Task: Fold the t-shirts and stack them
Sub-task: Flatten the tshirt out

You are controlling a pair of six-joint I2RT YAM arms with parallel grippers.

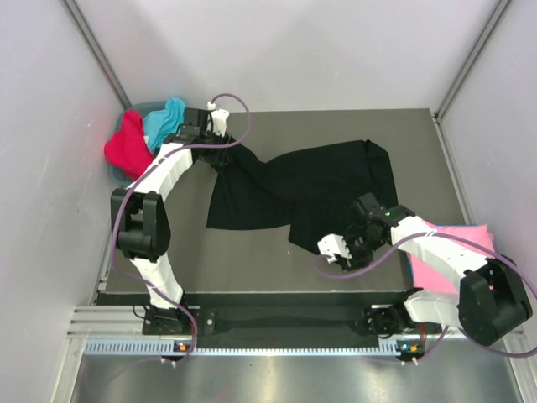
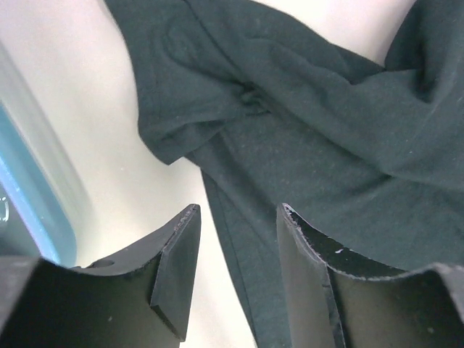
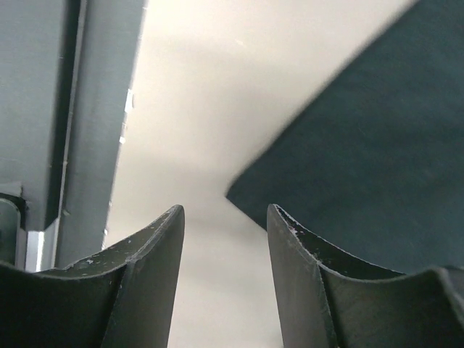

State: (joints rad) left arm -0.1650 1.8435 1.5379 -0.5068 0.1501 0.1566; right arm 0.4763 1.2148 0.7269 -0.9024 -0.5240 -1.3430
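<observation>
Looking down from overhead, the black t-shirt (image 1: 310, 180) lies rumpled across the middle of the bench (image 1: 243, 256). One end is twisted toward the upper left, where my left hand (image 1: 220, 154) hovers. My right hand (image 1: 334, 246) is at its lower corner. A pink t-shirt (image 1: 457, 252) lies flat at right, and a red t-shirt (image 1: 126, 144) and a turquoise t-shirt (image 1: 168, 116) are heaped in the tub (image 1: 116, 174) at upper left.

On my left wrist camera, my fingers (image 2: 177, 268) are spread. A creased strip of dark cloth runs under the gap and nothing is pinched. I should close on a single edge layer, not the bunch.

On my right wrist camera, the fingers (image 3: 156, 261) are spread too, with the flat dark corner just ahead at right. I'd take both corners and draw them apart to flatten it.
</observation>
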